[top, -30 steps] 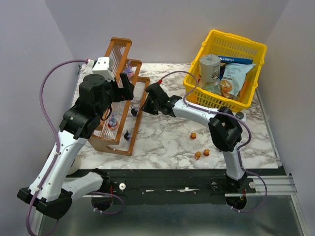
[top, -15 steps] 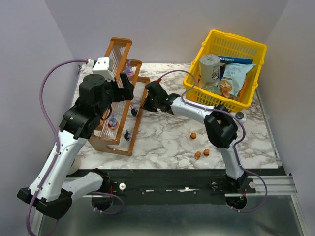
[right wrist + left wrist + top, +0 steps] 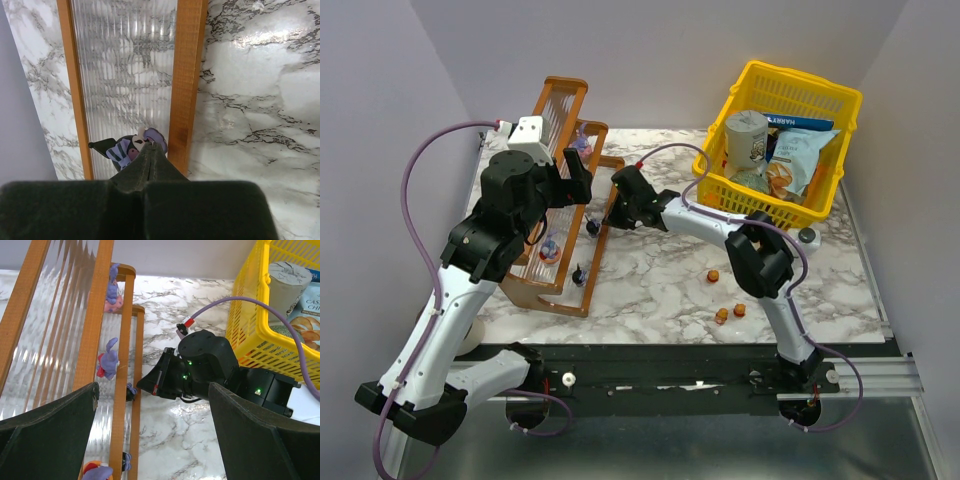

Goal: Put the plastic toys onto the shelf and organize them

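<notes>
Right gripper (image 3: 150, 152) fully closed, fingers pressed together with no gap; tips down on the lowest ribbed tier of the shelf (image 3: 187, 75), just inside its front rail. Dark toy (image 3: 131, 146) with purple and pink bits lies on that tier right at the tips, touching them; cannot tell if any part of it is pinched. In the top view the right arm reaches across the bench (image 3: 660, 275) to the shelf front.

Left gripper (image 3: 154, 389) spread wide, nothing between its fingers; it hovers above the shelf, apart from it, looking down on the right wrist.

Two purple toys (image 3: 108, 362) stand on the tier above the dark one, well apart from each other; second dark toy (image 3: 580, 272) on the lowest tier toward the near end; one more purple-and-orange toy (image 3: 97, 472) at the bottom edge of the left wrist view, tier unclear.

Three orange toys (image 3: 721, 315) loose on the bench near the right arm, well apart from the shelf.

Yellow basket (image 3: 840, 105) at far right, holding a can (image 3: 747, 135) and packets (image 3: 790, 165).
</notes>
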### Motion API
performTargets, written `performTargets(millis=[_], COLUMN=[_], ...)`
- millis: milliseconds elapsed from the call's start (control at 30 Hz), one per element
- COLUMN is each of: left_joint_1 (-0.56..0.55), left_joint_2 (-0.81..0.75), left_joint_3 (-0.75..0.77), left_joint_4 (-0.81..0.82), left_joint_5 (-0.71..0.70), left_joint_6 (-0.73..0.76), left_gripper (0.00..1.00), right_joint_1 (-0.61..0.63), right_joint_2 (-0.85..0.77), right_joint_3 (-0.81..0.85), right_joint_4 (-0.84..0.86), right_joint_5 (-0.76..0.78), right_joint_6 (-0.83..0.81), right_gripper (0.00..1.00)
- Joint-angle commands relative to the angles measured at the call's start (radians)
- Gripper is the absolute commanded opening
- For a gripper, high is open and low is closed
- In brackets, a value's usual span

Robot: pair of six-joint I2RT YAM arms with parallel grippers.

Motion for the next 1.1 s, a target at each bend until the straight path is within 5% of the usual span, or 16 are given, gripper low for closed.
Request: performTargets(millis=[0,1067], left_joint_1=[0.005,0.005], left_joint_2=[-0.005,-0.014], left_joint_3=[-0.012,-0.027], left_joint_4=[0.006,0.012], left_joint_5=[0.009,0.022], left_joint_6=[0.006,0.0], left_gripper=[0.99,0.99], right_joint_1=[-0.002,0.004], right_joint_2=[0.039,0.091], right_joint_3=[0.032,0.028], right_joint_4=[-0.032,-0.032], right_joint_5=[-0.023,-0.119], right_joint_6=[0.01,0.011], right_gripper=[0.01,0.01])
